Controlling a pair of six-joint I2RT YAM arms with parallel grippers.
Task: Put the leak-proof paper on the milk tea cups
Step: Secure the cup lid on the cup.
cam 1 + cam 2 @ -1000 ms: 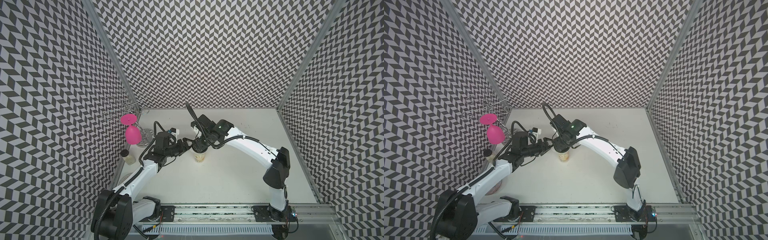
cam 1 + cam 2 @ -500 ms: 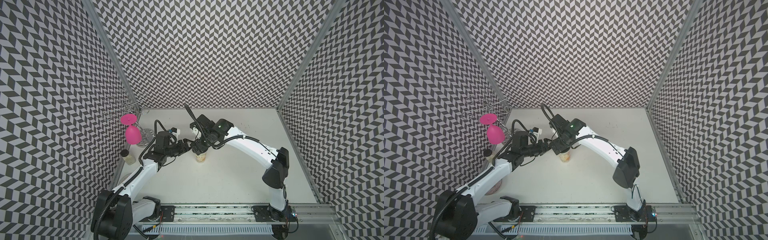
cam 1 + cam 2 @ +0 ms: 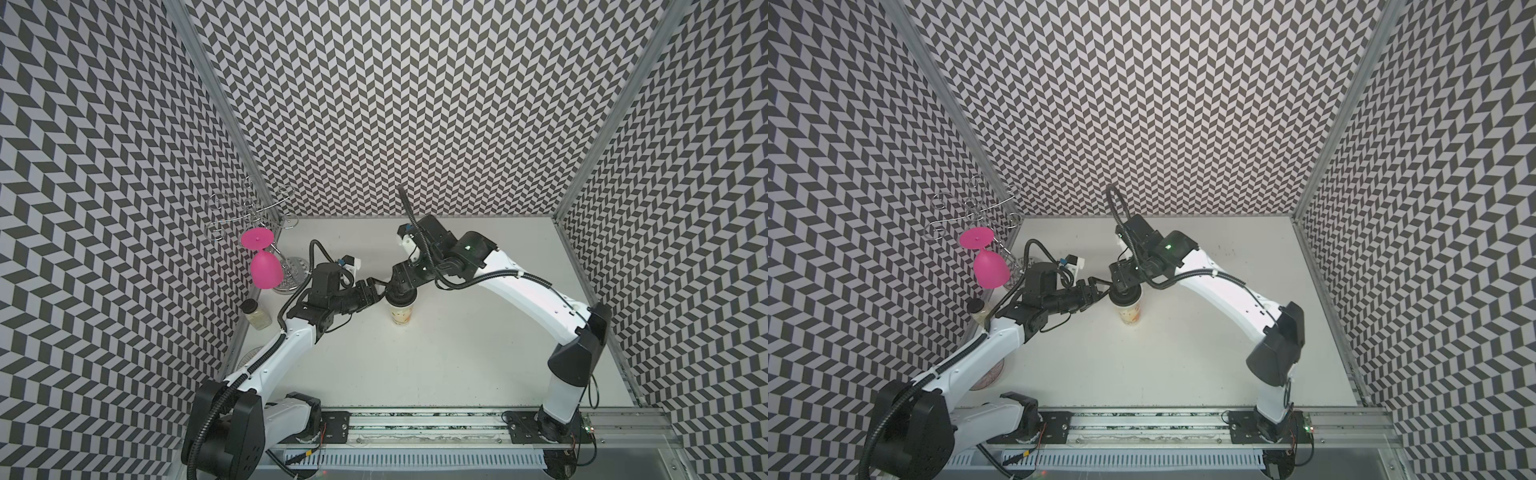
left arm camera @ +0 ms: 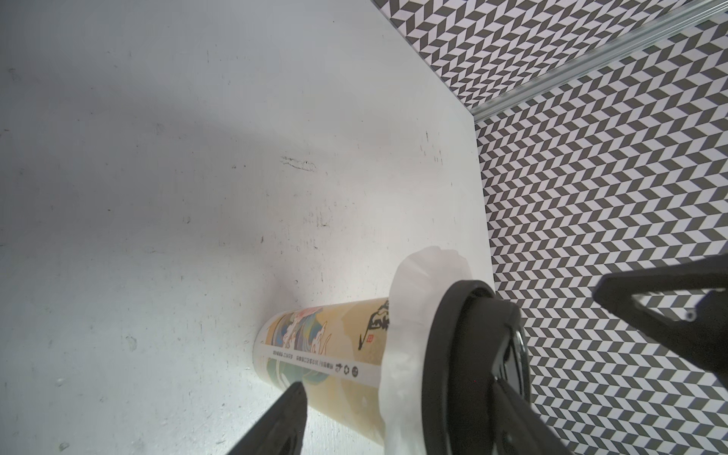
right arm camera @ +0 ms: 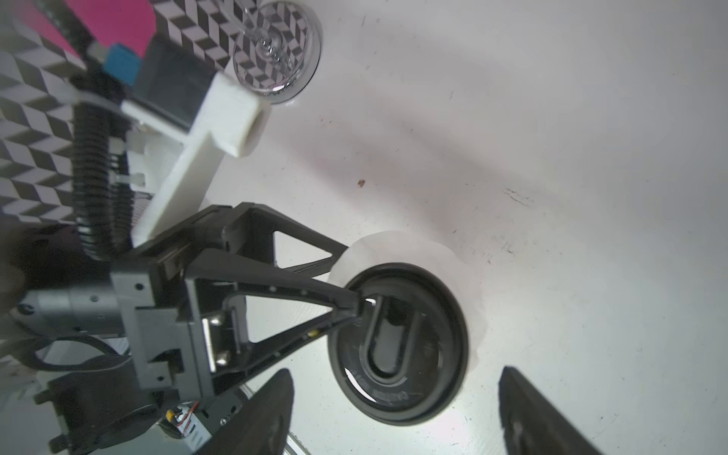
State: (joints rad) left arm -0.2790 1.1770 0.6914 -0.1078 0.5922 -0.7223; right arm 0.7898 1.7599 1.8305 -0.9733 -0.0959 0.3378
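The cream milk tea cup [image 3: 401,316] [image 3: 1130,316] stands upright mid-table. The whitish leak-proof paper [image 4: 409,315] [image 5: 394,244] drapes over its mouth like a skirt, and a black round lid [image 4: 453,354] [image 5: 398,342] sits on top of it. My left gripper [image 3: 376,291] [image 4: 396,394] reaches in from the left with its jaws apart. One finger [image 5: 350,305] lies on the lid's top and the other runs lower, beside the cup wall. My right gripper [image 3: 401,286] [image 5: 396,372] hangs open just above the lid, with both fingers clear of it.
A pink goblet [image 3: 264,270] hangs upside down from a wire rack [image 3: 249,212] at the back left. A small clear jar with a black cap [image 3: 257,316] stands by the left wall. A patterned plate [image 3: 990,374] lies under my left arm. Patterned walls enclose three sides.
My right wrist has risen up and away from the cup's top. The left arm, the cup and the lid have stayed where they were.
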